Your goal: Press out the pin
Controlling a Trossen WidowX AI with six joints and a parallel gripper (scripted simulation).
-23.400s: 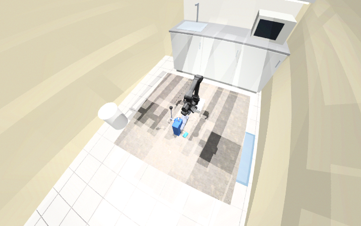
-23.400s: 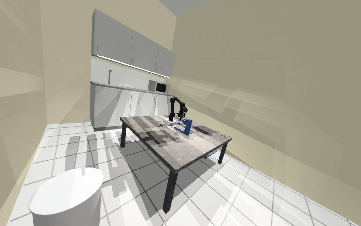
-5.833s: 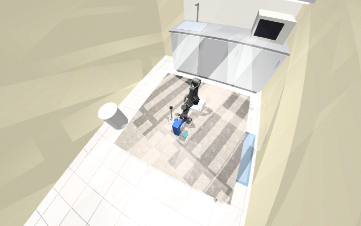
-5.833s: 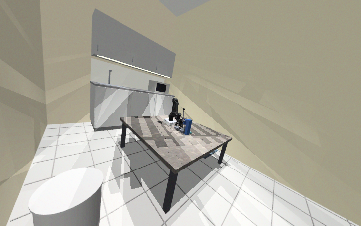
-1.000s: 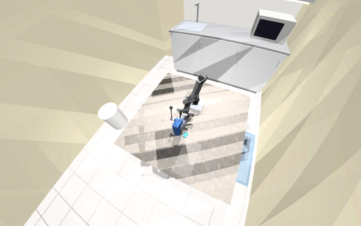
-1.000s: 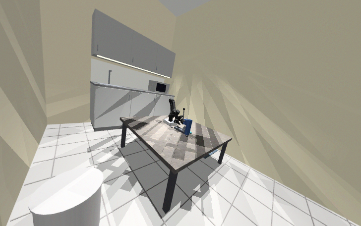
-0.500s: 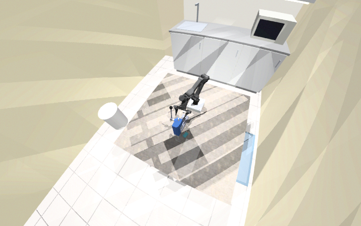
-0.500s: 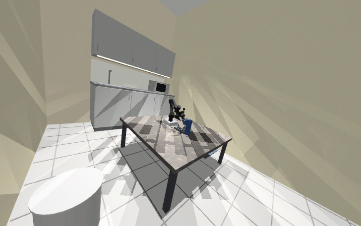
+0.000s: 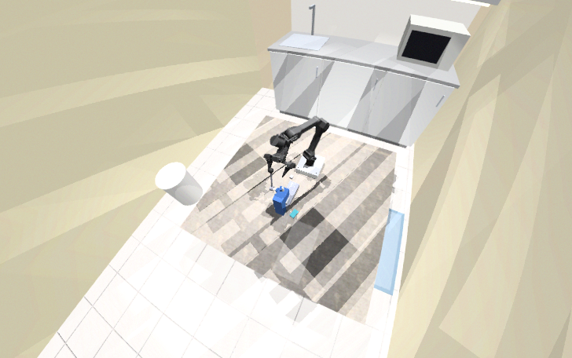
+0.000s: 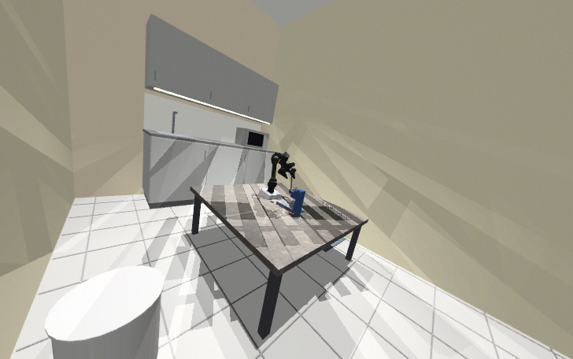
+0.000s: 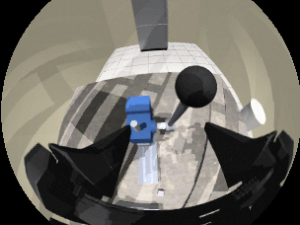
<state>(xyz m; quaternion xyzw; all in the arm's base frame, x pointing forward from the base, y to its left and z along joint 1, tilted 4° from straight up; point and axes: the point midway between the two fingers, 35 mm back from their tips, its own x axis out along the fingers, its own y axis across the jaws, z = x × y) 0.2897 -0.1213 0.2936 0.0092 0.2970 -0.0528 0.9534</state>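
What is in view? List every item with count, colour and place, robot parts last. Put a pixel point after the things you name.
Press [image 9: 280,202] [image 10: 299,201] [image 11: 139,115]: one, blue, on table
Press bed [image 9: 292,192] [image 10: 284,205] [image 11: 147,165]: one, pale, at press's foot
Lever [image 9: 271,180] [image 10: 291,183] [image 11: 179,114]: one, grey, black knob, beside press
Cyan piece [image 9: 294,213]: one, cyan, near press
Small cube [image 11: 161,192]: one, white, beyond bed's end
Table [image 9: 354,177] [image 10: 236,198]: one, brown-grey, on floor
Cylinder [image 9: 173,177] [image 10: 105,304] [image 11: 257,112]: one, white, beside table
Counter [image 9: 346,93] [image 10: 182,168]: one, grey-white, behind arm
Faucet [image 9: 313,20] [image 10: 173,122]: one, grey, on counter
Boxy appliance [image 9: 460,42] [image 10: 242,135]: one, off-white, black front, on counter
Wall cabinets [image 10: 202,72]: one row, grey, above counter
Panel [image 9: 389,253] [image 10: 337,243]: one, light blue, beyond table edge
Arm base [image 9: 314,173] [image 10: 269,196]: one, white, on table
Arm [image 9: 303,128] [image 10: 274,168]: one, black, above base
Gripper [image 9: 277,172] [image 10: 288,175] [image 11: 169,127]: one, black, open, near knob
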